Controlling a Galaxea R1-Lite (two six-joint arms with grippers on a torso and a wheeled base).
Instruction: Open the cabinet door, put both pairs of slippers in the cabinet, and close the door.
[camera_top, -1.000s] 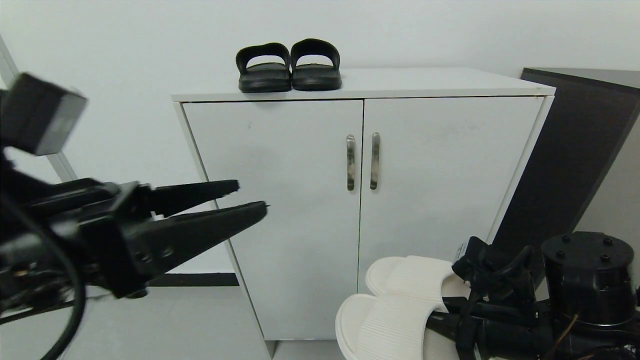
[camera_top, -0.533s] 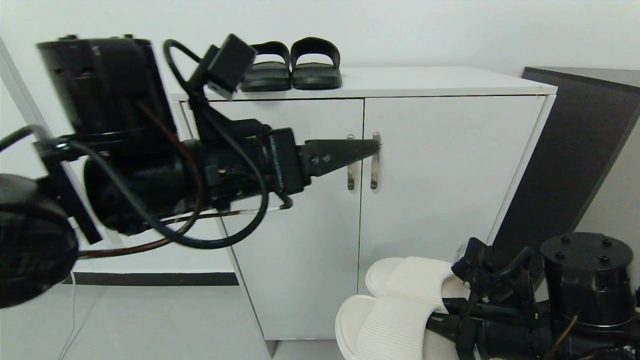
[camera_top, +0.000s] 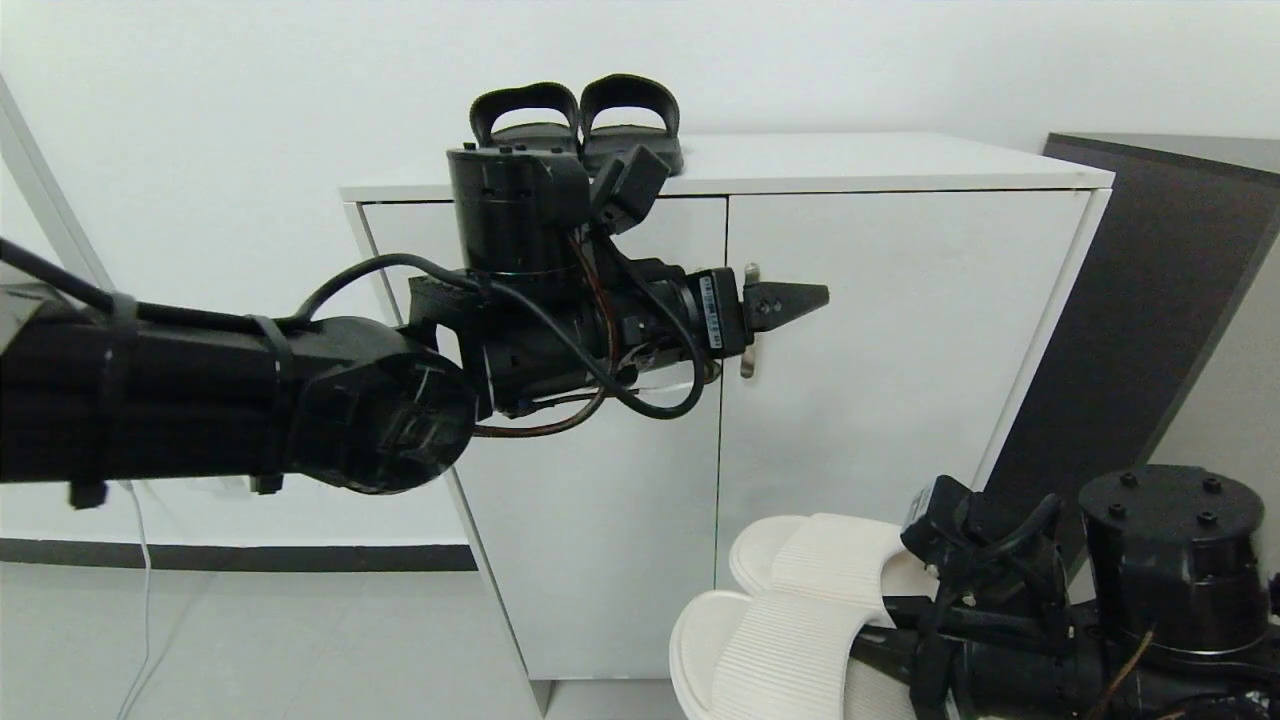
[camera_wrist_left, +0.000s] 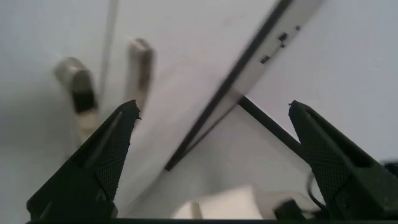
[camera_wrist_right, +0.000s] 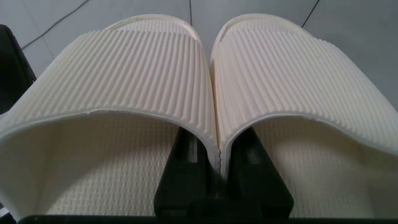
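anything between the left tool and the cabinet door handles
Nothing. In the left wrist view, bare door face is all that separates the open left tool from the handles.

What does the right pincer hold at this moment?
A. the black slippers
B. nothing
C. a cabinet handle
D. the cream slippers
D: the right pincer is shut on the touching inner walls of the cream slippers, while the black slippers stand on top of the cabinet.
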